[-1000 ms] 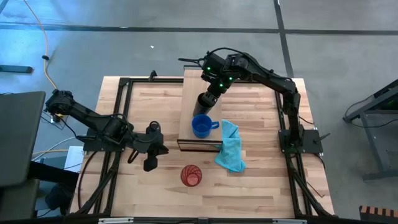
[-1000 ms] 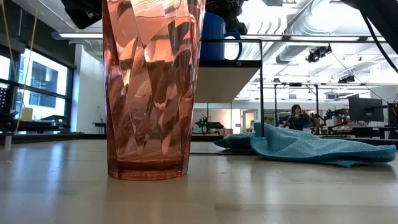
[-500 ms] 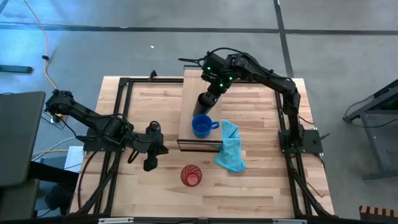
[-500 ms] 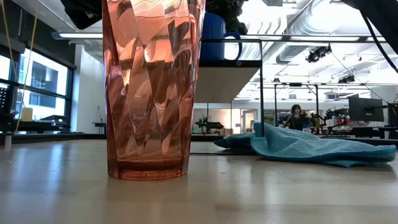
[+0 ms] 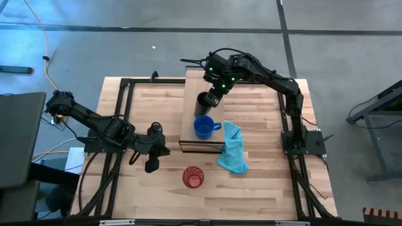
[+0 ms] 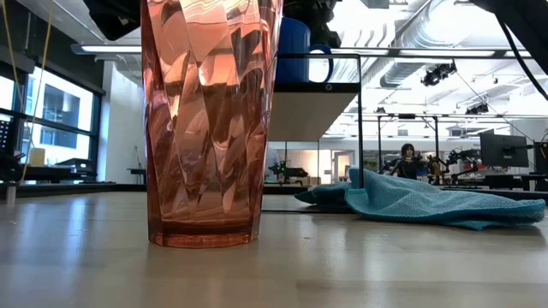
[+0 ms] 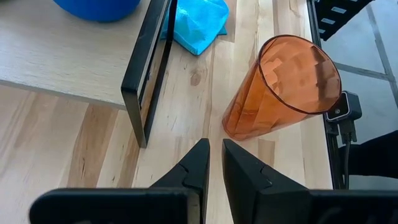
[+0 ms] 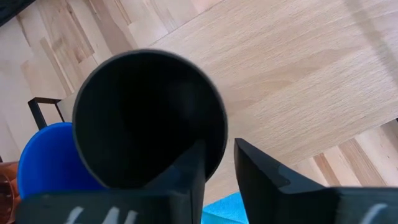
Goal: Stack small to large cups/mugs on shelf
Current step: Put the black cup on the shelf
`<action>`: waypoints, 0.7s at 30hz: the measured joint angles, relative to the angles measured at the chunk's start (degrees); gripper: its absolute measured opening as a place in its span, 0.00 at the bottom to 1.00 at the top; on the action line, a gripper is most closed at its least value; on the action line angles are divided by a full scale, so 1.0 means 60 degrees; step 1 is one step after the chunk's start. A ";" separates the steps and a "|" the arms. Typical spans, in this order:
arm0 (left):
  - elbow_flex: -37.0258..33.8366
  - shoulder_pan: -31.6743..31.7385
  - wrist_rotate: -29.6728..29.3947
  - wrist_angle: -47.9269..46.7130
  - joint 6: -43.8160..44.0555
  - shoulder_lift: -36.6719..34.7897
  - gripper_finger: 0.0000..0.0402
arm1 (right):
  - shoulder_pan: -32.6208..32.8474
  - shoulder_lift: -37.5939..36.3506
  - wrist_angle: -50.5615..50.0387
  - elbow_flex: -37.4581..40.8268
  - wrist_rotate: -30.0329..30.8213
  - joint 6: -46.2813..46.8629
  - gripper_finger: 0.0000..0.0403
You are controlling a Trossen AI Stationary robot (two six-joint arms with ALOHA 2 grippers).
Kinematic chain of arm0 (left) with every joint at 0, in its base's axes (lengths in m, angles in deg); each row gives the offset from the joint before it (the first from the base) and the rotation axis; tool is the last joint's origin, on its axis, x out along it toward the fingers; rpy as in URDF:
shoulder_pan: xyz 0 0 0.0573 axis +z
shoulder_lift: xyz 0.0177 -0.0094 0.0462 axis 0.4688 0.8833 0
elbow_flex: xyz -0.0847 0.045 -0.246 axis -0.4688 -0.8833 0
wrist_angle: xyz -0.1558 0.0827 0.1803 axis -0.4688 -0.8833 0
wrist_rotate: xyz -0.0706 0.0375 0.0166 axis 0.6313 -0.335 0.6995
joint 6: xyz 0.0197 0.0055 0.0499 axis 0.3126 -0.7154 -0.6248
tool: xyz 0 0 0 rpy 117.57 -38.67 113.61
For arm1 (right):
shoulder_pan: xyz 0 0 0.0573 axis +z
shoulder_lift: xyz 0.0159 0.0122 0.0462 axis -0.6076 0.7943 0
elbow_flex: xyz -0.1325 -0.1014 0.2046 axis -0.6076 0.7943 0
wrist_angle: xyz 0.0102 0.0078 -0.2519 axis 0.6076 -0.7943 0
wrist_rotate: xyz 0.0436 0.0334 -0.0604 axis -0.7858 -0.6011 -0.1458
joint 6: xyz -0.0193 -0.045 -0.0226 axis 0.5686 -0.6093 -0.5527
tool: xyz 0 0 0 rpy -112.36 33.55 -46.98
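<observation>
Standing on the shelf (image 5: 191, 94), the black cup (image 5: 204, 102) sits just behind the blue mug (image 5: 203, 127). The right gripper (image 5: 214, 95) hovers at the cup's rim, one finger inside and one outside, slightly parted and not pinching the wall. The red tumbler (image 5: 193, 177) stands on the table, near the left gripper (image 5: 152, 164), nearly shut and empty.

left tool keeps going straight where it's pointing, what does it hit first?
Probably the red-orange tumbler: it stands just ahead of the left tool, slightly off the line between its nearly shut fingertips. Depth is unclear; it might only graze it or meet bare tabletop first.
</observation>
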 joint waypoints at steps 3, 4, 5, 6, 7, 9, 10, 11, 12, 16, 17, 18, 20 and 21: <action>0.0000 0.0000 0.0000 0.0000 0.0000 0.0000 0.08 | 0.0000 0.0000 0.0004 0.0000 -0.0004 0.0011 0.19; 0.0000 0.0000 0.0000 0.0000 0.0000 0.0000 0.08 | 0.0000 -0.0007 0.0003 0.0000 -0.0004 0.0015 0.19; 0.0000 0.0000 0.0000 0.0003 0.0000 0.0000 0.08 | 0.0000 -0.0010 0.0004 0.0000 -0.0004 0.0017 0.19; 0.0000 0.0000 0.0000 0.0004 -0.0002 0.0000 0.08 | 0.0000 -0.0027 0.0001 0.0000 -0.0004 0.0045 0.19; 0.0000 0.0000 0.0002 0.0002 -0.0004 0.0000 0.08 | -0.0004 -0.0053 -0.0005 0.0000 -0.0004 0.0074 0.19; 0.0000 0.0000 0.0000 0.0004 -0.0007 0.0000 0.08 | -0.0004 -0.0102 -0.0013 -0.0001 -0.0004 0.0088 0.19; 0.0000 0.0015 0.0004 0.0004 -0.0011 0.0004 0.08 | -0.0004 -0.0123 -0.0032 0.0000 -0.0005 0.0091 0.19; 0.0000 0.0018 0.0004 0.0004 -0.0014 0.0007 0.08 | -0.0004 -0.0131 -0.0036 0.0000 -0.0004 0.0091 0.19; 0.0000 0.0018 0.0004 0.0004 -0.0015 0.0007 0.08 | -0.0004 -0.0131 -0.0036 0.0000 -0.0007 0.0115 0.19; 0.0000 0.0018 -0.0056 0.0000 -0.0022 0.0007 0.08 | -0.0004 -0.0131 -0.0036 -0.0002 -0.0029 0.0182 0.19; 0.0000 0.0018 -0.0067 -0.0004 -0.0022 0.0007 0.08 | -0.0004 -0.0131 -0.0040 -0.0002 -0.0045 0.0180 0.19; 0.0000 0.0018 -0.0099 -0.0004 -0.0022 0.0007 0.08 | 0.0000 -0.0131 -0.0038 -0.0001 -0.0045 0.0180 0.19; 0.0000 0.0018 -0.0120 -0.0004 -0.0022 0.0007 0.08 | 0.0000 -0.0131 -0.0040 -0.0001 -0.0047 0.0186 0.19; 0.0000 0.0018 -0.0120 -0.0007 -0.0022 0.0007 0.08 | 0.0000 -0.0131 -0.0040 0.0000 -0.0047 0.0185 0.19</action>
